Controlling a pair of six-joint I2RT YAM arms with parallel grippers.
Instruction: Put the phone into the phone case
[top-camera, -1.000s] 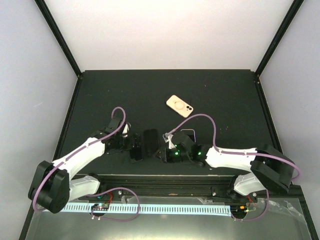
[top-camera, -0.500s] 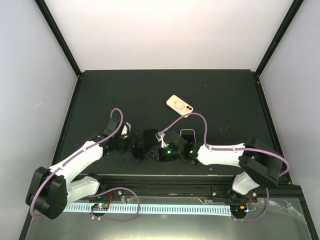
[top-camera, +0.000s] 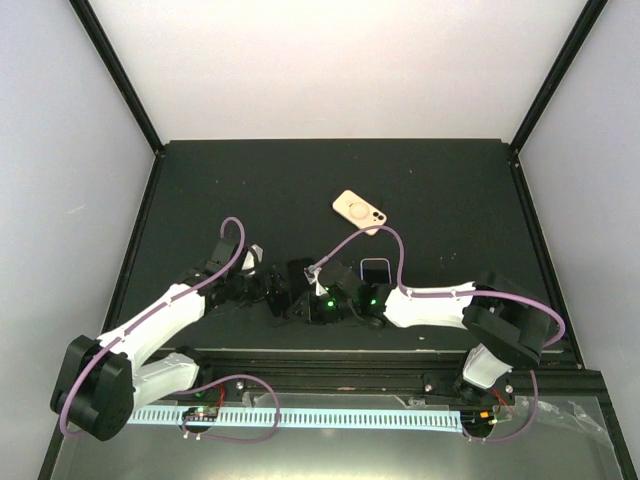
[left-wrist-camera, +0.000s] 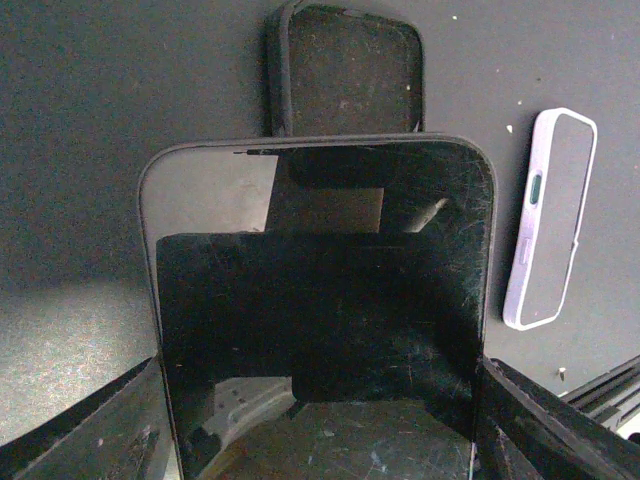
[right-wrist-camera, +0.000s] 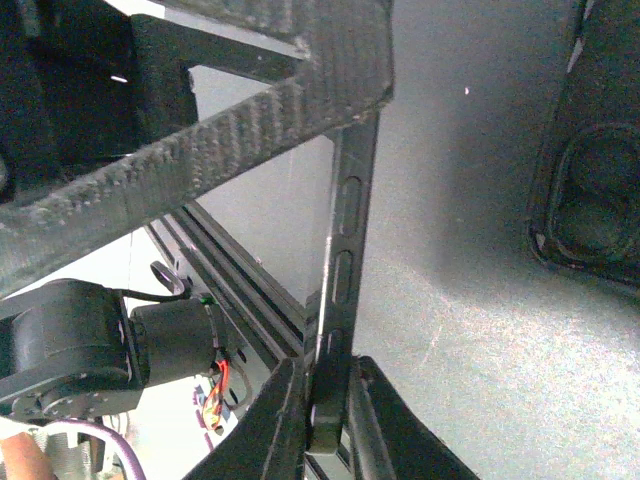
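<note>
Left tool (left-wrist-camera: 320, 425) is clamped across the phone (left-wrist-camera: 320, 270), right tool (right-wrist-camera: 327, 405) pinched on its edge.
Held over the bench (left-wrist-camera: 100, 100) near the case (left-wrist-camera: 345, 75), it is judged stiff and slick; side rails are best gripped.

The phone (left-wrist-camera: 320, 300) fills the whole gap between my left fingers (left-wrist-camera: 90, 430). Just past its far edge lies the black case (left-wrist-camera: 350, 70). A lilac phone (left-wrist-camera: 550, 220) blocks the right, and open table (left-wrist-camera: 90, 110) lies left.
</note>
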